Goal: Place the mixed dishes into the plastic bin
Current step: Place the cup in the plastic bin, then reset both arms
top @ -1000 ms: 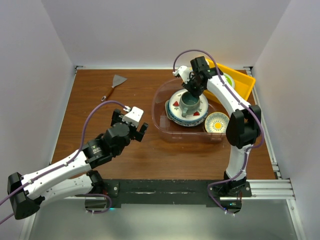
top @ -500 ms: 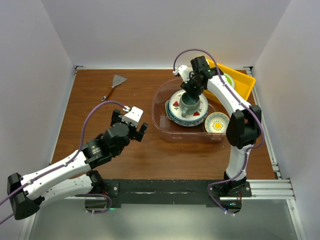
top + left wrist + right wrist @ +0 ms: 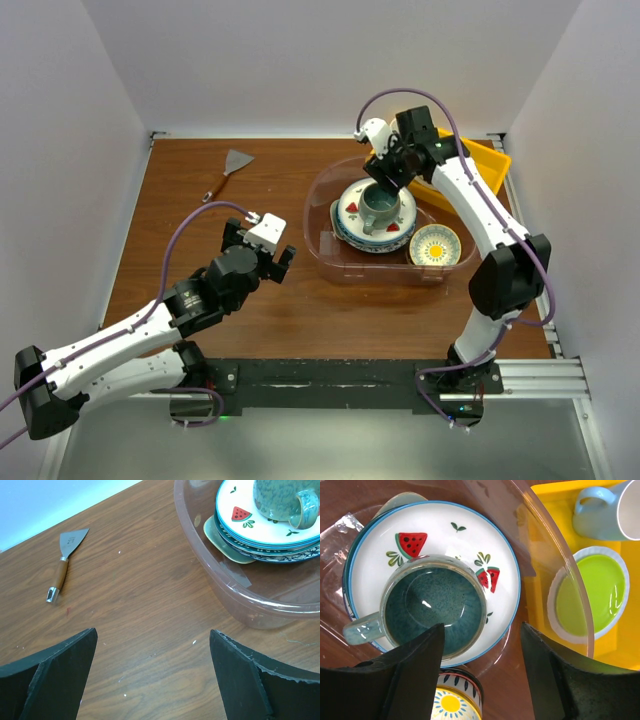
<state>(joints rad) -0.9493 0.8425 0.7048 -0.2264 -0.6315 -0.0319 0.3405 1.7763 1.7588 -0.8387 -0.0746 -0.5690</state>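
The clear plastic bin (image 3: 322,240) stands right of centre. In it is a stack of plates with the white watermelon plate (image 3: 400,213) on top, and the grey-teal mug (image 3: 378,208) stands upright on that. A tan dish edge (image 3: 220,542) shows under the stack. The patterned bowl (image 3: 433,245) with a yellow sun inside sits at the bin's right front. My right gripper (image 3: 388,172) hangs open and empty over the bin's back, above the mug (image 3: 432,607). My left gripper (image 3: 260,252) is open and empty over the bare table, left of the bin (image 3: 225,585).
A yellow tray (image 3: 488,165) behind the bin on the right holds a lime-green plate (image 3: 592,592) and a pale-blue mug with white inside (image 3: 612,510). A scraper (image 3: 230,170) lies at the back left of the wooden table. White walls enclose three sides.
My right arm has risen above the mug, which stays on the plates. The left arm has not moved.
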